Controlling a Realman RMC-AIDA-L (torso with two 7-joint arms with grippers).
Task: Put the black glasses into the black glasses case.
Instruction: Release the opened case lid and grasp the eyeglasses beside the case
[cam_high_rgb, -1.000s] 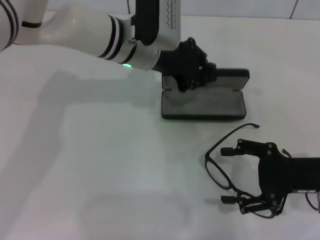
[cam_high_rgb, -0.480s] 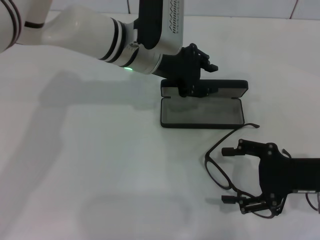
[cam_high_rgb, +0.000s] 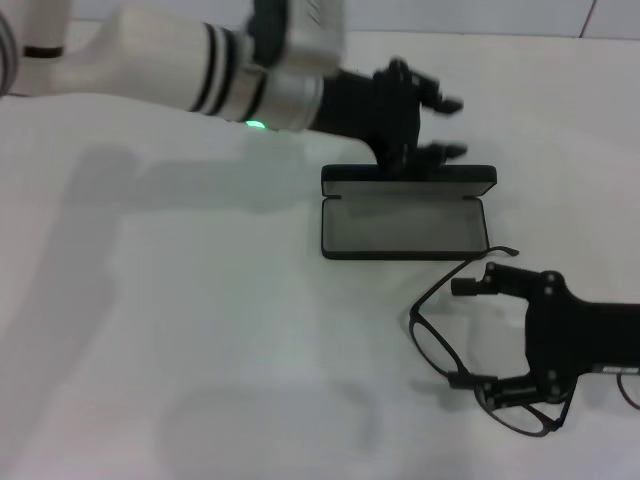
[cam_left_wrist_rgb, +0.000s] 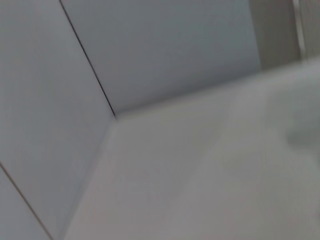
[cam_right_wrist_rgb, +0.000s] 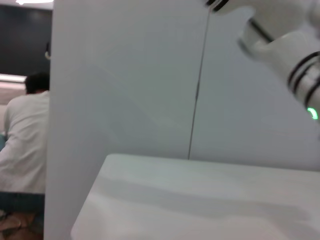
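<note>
The black glasses case (cam_high_rgb: 402, 226) lies open on the white table in the head view, grey lining up, its lid (cam_high_rgb: 408, 178) standing at the far side. My left gripper (cam_high_rgb: 456, 127) hovers open just behind and above the lid, holding nothing. The black glasses (cam_high_rgb: 432, 345) lie on the table in front of the case, to its right, one temple arm reaching toward the case's right corner. My right gripper (cam_high_rgb: 460, 334) is open above the table, its fingers either side of the glasses' front frame. Neither wrist view shows the case or the glasses.
The white table (cam_high_rgb: 180, 330) runs wide to the left and front of the case. A light wall stands behind the table's far edge. The right wrist view shows the left arm (cam_right_wrist_rgb: 287, 45) and a person (cam_right_wrist_rgb: 22, 145) beyond a panel.
My left gripper has come off the case lid and moved back and to the right, open. The lid now stands more upright. My right gripper has shifted slightly at the glasses.
</note>
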